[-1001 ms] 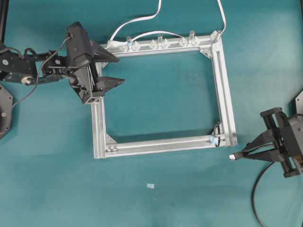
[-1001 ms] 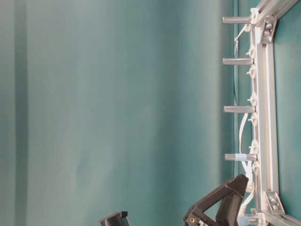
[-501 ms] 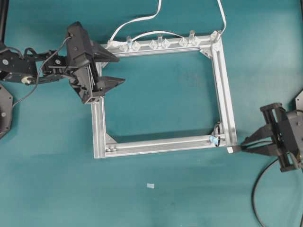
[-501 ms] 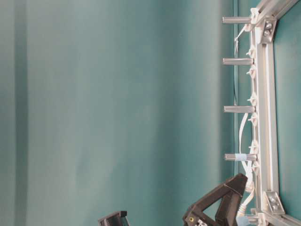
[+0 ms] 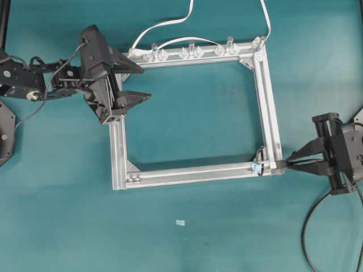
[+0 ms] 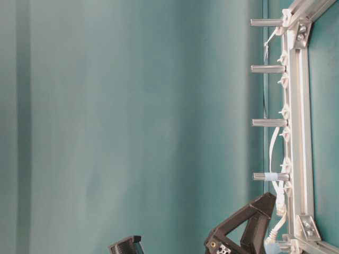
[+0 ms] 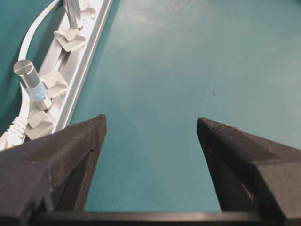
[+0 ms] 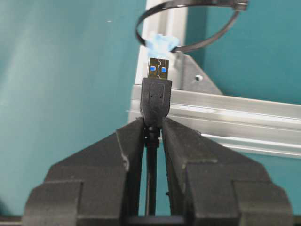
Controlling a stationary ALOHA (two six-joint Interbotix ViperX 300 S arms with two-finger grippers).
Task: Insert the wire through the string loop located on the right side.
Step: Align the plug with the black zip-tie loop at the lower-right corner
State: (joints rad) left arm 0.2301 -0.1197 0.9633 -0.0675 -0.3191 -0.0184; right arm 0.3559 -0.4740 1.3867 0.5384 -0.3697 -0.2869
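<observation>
An aluminium frame (image 5: pixel 267 102) lies flat on the teal table (image 5: pixel 193 238), a rectangle of slotted bars enclosing nothing but bare table. Along its far bar stand metal pegs (image 5: pixel 191 45), and a flat white cable (image 5: pixel 164 26) threads past them and runs off the top edge.

The right gripper (image 8: pixel 153 125) is clamped on the wire (image 8: pixel 155 101) just behind its plug, with the black moulded body and the flat metal tip sticking out ahead of the fingers. From the wrist camera the tip points at the string loop (image 8: pixel 188 26), sitting just short of the pale-blue bit at its base; whether it touches I cannot tell. The loop is a thin dark band at the frame's near right corner, its top cut off by the picture edge. From overhead the loop (image 5: pixel 260 156) is tiny and hard to make out, and the plug is lost among the fingertips of the right gripper (image 5: pixel 285 164) at the frame's outer edge. The rest of the wire (image 5: pixel 306 226) curves off the bottom.

The left gripper (image 5: pixel 136 82) hovers over the far left corner, jaws spread wide and holding nothing. In the table-level view only its black fingers (image 6: pixel 249 225) show, cut off at the bottom.
</observation>
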